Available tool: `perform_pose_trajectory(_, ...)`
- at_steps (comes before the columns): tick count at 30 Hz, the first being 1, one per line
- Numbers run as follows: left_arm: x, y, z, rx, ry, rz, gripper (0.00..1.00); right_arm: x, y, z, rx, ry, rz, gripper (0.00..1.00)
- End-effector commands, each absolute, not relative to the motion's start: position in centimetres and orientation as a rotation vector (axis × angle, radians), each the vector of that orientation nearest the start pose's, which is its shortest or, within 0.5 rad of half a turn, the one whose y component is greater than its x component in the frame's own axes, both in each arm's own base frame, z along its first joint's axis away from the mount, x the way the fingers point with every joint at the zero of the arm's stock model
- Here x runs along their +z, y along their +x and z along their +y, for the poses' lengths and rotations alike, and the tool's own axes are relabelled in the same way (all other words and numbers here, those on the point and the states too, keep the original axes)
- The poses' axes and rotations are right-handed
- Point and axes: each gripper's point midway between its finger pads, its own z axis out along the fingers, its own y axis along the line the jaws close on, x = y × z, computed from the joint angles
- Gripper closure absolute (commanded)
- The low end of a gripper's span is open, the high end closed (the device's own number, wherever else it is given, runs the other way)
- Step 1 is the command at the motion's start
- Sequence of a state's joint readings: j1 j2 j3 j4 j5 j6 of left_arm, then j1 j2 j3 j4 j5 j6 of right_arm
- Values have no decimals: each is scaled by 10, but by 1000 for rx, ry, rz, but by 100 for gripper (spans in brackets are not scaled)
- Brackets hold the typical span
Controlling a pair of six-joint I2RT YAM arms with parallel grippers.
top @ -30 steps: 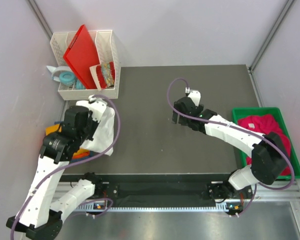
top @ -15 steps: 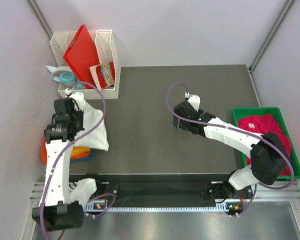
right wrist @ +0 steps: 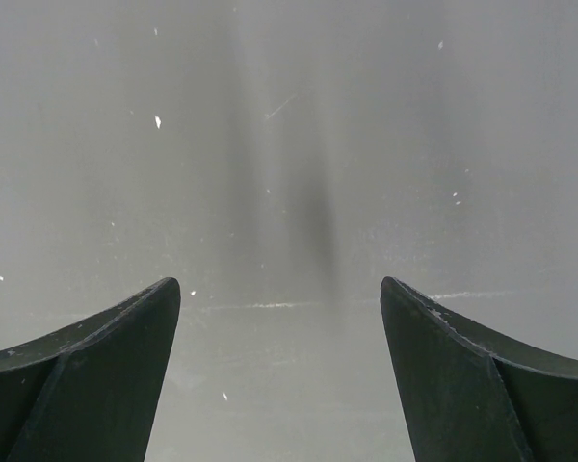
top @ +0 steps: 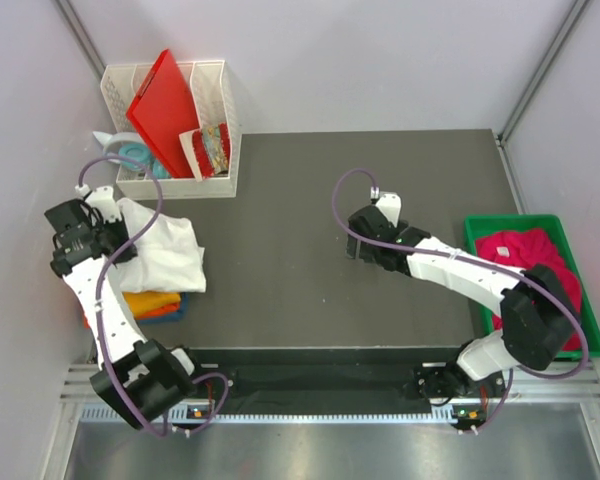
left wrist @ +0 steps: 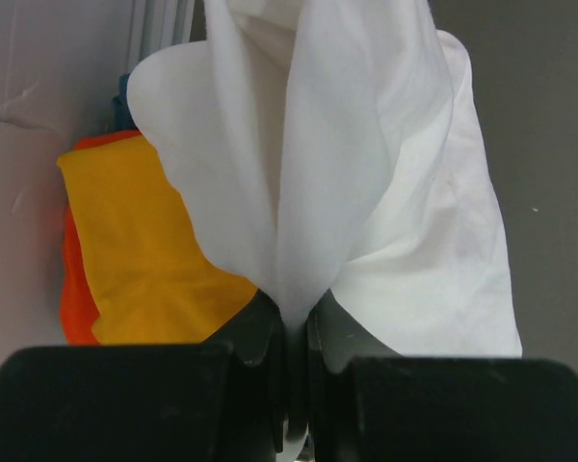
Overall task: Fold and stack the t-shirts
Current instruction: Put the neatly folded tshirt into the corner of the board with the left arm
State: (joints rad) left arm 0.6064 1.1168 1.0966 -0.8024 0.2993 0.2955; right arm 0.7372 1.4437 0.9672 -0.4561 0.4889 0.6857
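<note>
One second on, left gripper (left wrist: 294, 322) pinching white t-shirt (left wrist: 366, 144) swung leftward; right gripper (right wrist: 279, 286) wide.

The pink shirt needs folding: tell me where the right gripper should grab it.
Probably a raised fold of the magenta t-shirt, from straight above: it lies crumpled in the green bin, whose walls block a sideways approach.

Arms (top: 450, 265) white-shelled, black joints; purple cables (top: 334, 203) looping; fingers (right wrist: 87, 385) dark, wedge-shaped.
</note>
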Motion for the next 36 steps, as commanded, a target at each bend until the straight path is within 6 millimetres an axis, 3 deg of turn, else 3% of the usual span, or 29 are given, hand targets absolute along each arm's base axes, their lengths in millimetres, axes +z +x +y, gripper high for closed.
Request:
perform_pose_trajectory(1,229,276,150,64,-168,2199,100,113,309,212,104,142,2318,15)
perform_pose_trajectory(8,190,247,215,26,-333,2271,100,98,307,222,97,136,2346,16)
perform_pose_trajectory(11,172,238,233,27,-354,2301,100,92,307,227,93,132,2356,15)
perform_pose_trajectory(20,147,242,237,38,-320,2259,100,84,309,245,75,95,2378,16)
perform_pose_trajectory(25,131,251,248,68,-360,2247,100,81,308,254,71,73,2387,16)
perform_pose_trajectory(29,114,247,261,96,-409,2308,100,83,308,259,72,63,2387,16)
perform_pose_trajectory(30,118,248,265,114,-398,2310,100,84,308,261,74,60,2386,16)
perform_pose_trajectory(33,133,248,265,118,-397,2291,85,86,307,264,81,49,2382,16)
perform_pose_trajectory(36,164,255,249,77,-324,2221,61,85,307,267,84,41,2384,16)
